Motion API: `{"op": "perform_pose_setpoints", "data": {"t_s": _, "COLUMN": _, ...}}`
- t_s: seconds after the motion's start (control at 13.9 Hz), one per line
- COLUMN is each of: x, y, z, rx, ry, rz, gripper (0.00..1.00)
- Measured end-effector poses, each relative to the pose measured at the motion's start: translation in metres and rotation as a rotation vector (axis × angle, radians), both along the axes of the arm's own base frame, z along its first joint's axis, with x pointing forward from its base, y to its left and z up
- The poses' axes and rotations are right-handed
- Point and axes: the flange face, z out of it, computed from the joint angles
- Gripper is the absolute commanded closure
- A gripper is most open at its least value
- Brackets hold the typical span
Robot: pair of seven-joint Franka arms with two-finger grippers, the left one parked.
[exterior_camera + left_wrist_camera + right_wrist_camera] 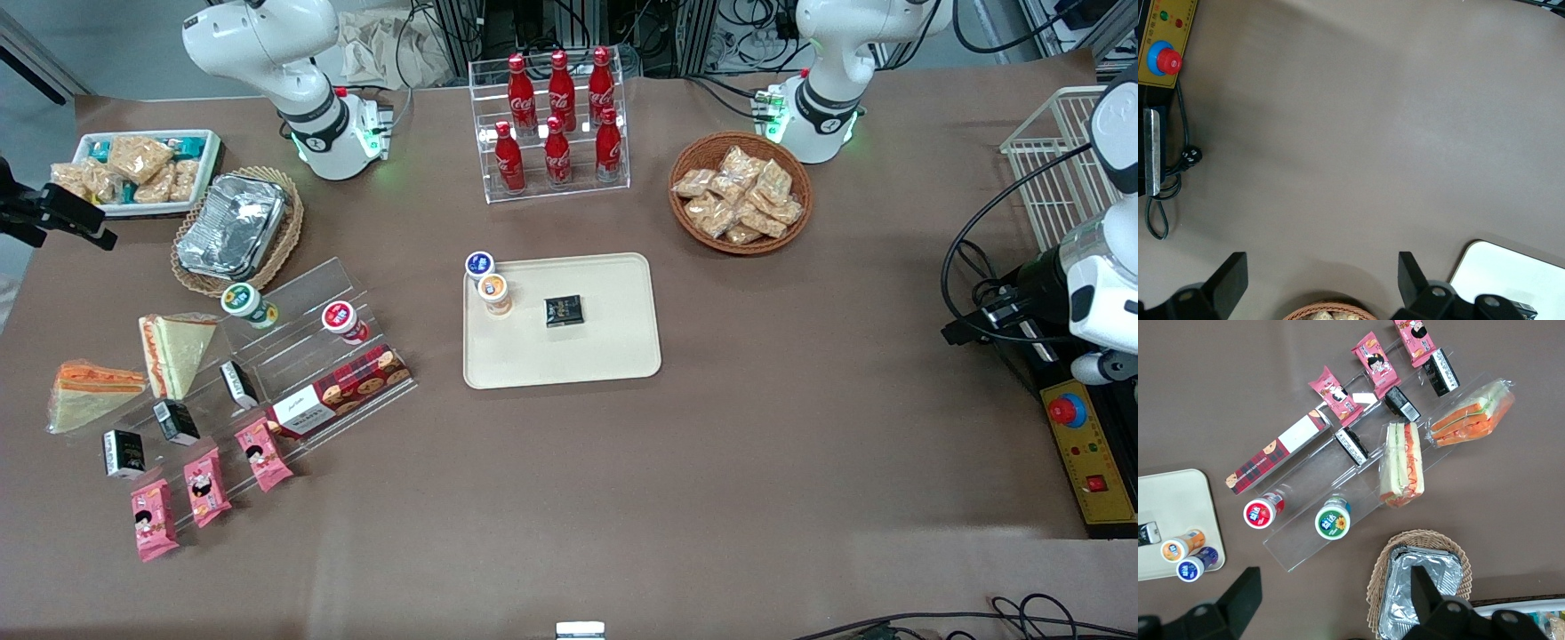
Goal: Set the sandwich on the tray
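Observation:
The sandwich (89,388), a clear-wrapped wedge with a thick orange filling band, lies on the table at the working arm's end, beside the clear tiered stand (293,356). It also shows in the right wrist view (1471,413). The cream-beige tray (605,356) lies mid-table and holds two small cups (487,283) and a black packet (563,310); its corner shows in the right wrist view (1171,497). My right gripper (1333,581) is open and empty, held high above the table by the foil container (1421,587), well apart from the sandwich.
A second wedge sandwich with a wide white bread face (173,353) lies next to the orange one. The stand carries cups, black packets, a red biscuit box (342,391) and pink packets. A cola rack (556,124), a snack basket (740,191) and a white snack tray (142,169) stand farther from the camera.

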Motion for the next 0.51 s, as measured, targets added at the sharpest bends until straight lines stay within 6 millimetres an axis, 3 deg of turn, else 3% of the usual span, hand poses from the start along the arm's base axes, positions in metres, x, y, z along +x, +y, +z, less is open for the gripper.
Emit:
{"op": "perform_pose_setpoints", "data": {"t_s": 0.36, "x": 0.003, "y": -0.002, "z": -0.003, "rx": -0.004, "ry": 0.007, "rz": -0.01, "gripper": 0.01}}
{"op": "perform_pose_setpoints", "data": {"t_s": 0.51, "x": 0.002, "y": -0.011, "z": -0.004, "rx": -0.003, "ry": 0.01, "rz": -0.063, "gripper": 0.01}}
